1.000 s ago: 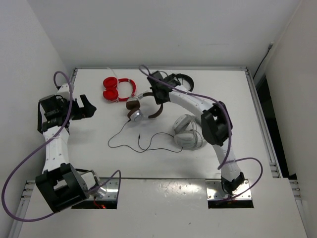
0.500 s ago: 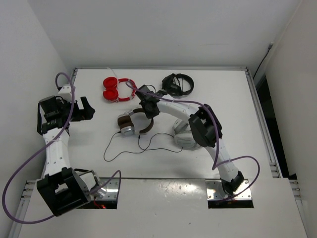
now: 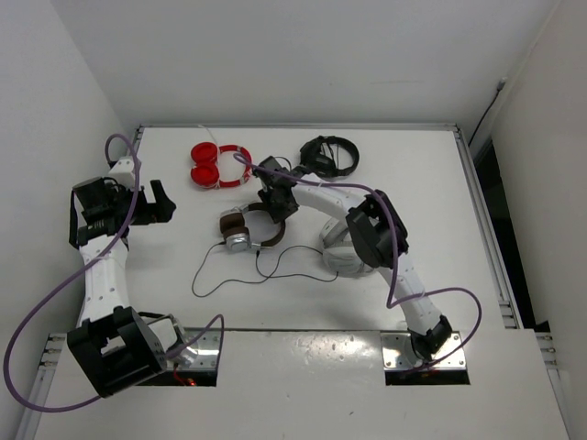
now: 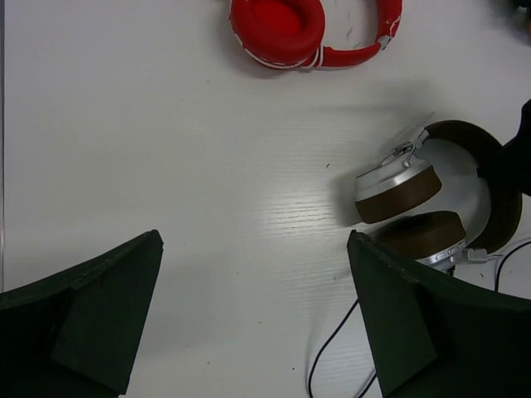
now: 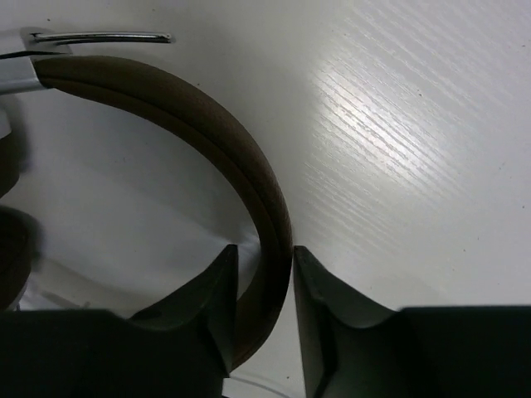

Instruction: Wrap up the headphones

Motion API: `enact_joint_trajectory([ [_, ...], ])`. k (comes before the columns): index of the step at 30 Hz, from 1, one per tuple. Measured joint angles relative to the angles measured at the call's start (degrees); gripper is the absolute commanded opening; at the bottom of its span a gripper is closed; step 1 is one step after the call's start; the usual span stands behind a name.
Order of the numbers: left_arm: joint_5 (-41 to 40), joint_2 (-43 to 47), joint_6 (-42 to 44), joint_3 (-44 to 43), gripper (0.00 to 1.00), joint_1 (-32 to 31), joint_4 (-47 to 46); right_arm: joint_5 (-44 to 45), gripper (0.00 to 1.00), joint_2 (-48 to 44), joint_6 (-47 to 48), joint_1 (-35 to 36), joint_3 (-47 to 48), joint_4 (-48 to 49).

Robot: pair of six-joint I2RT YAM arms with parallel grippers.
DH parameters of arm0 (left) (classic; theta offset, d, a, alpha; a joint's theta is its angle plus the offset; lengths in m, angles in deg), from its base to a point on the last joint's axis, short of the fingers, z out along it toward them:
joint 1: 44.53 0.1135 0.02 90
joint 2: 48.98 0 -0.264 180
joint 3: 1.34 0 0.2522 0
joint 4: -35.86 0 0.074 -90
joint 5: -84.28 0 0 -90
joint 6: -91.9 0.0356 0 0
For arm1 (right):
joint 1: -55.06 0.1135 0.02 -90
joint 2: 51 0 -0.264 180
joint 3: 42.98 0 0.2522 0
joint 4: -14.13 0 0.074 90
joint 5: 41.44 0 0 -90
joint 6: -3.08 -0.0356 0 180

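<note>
The brown-and-silver headphones (image 3: 246,229) lie left of the table's centre. Their thin black cable (image 3: 195,282) trails in loops toward the near edge. My right gripper (image 3: 278,213) is over the right end of the brown headband (image 5: 207,124), with its jaws partly open around the band. In the left wrist view the ear cups (image 4: 406,195) lie at the right, with cable (image 4: 332,348) below them. My left gripper (image 3: 163,202) is open and empty above bare table (image 4: 255,238), to the left of the headphones.
Red headphones (image 3: 218,165) lie at the back left and show in the left wrist view (image 4: 290,25). Black headphones (image 3: 330,154) lie at the back centre. Larger light grey headphones (image 3: 344,257) lie right of the cable, under my right arm.
My right gripper has moved the brown headphones a little toward the front left, and the cable followed. In the last half second they barely moved. My left arm stayed put.
</note>
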Motion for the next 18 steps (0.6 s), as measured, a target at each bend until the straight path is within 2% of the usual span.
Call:
enact_joint_trajectory([
  [9, 0.00, 0.00, 0.02, 0.00, 1.00, 0.00, 0.02, -2.86, 0.35, 2.51, 2.89, -0.70, 2.54, 0.17],
  [12, 0.00, 0.00, 0.22, 0.00, 1.00, 0.00, 0.04, -3.58, 0.28, 2.89, 4.07, -0.79, 3.02, 0.22],
  [16, -0.15, -0.24, 0.50, -0.07, 1.00, 0.00, 0.04, -4.24, 0.00, 2.91, 5.53, -1.16, 3.02, 0.15],
  [18, -0.17, -0.26, 0.85, -0.09, 1.00, 0.00, 0.09, -4.22, 0.00, 2.89, 5.62, -1.22, 2.93, 0.22],
])
